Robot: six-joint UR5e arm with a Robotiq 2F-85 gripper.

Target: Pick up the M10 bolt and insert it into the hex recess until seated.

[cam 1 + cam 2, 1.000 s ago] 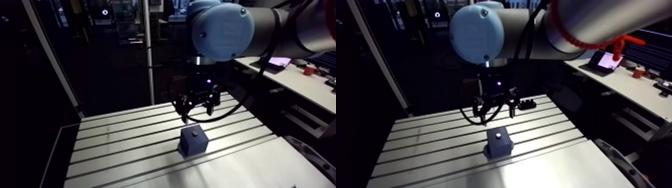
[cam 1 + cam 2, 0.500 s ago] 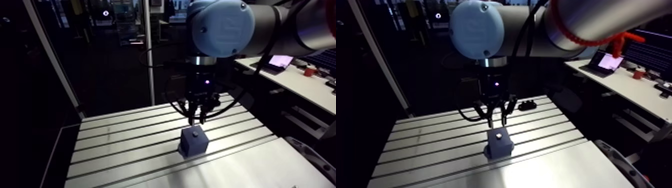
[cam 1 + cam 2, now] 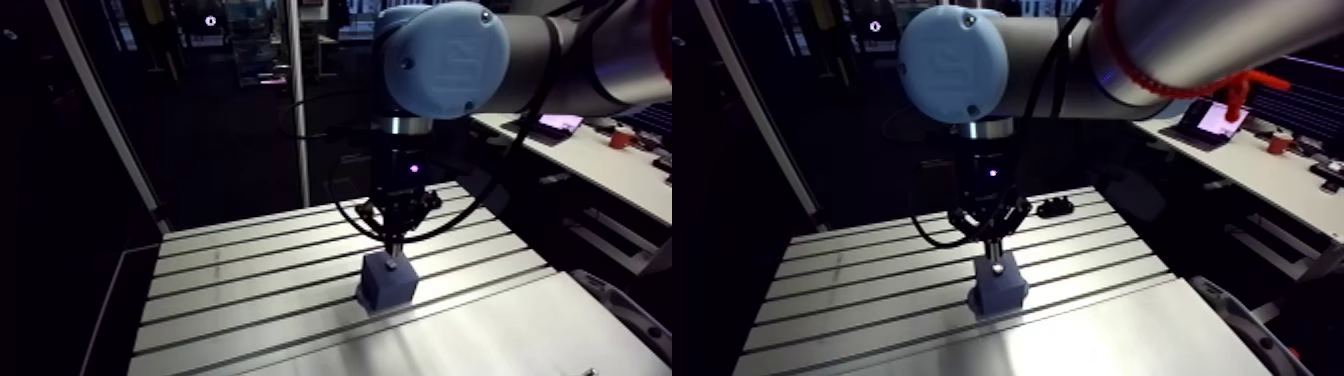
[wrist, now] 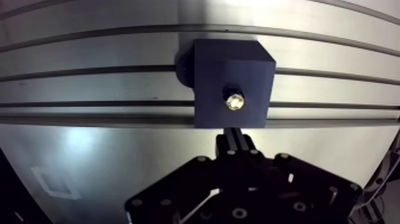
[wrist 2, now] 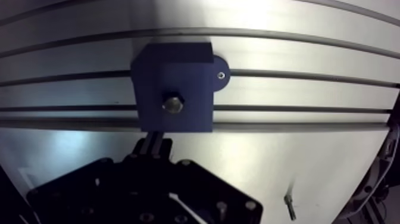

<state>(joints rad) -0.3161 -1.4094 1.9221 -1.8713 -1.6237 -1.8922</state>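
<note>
A dark blue block (image 4: 232, 65) stands on the slotted aluminium table (image 3: 240, 290). A shiny bolt (image 4: 234, 100) sits upright in the recess in the block's top face, only its end showing. My gripper (image 4: 234, 137) hangs just above the block (image 3: 388, 285), its tips close over the bolt. The fingers are shut together and I see nothing between them. In the arm view the gripper (image 3: 992, 248) points straight down at the block's top.
A small loose screw (image 5: 289, 207) lies on the table beside the gripper, away from the block. A small black object (image 3: 1052, 210) rests near the table's far edge. The block's round mounting ear (image 5: 220, 74) carries a screw.
The fingers have gone from spread wide to shut together. The gripper has come down and now sits centred over the block's top.
</note>
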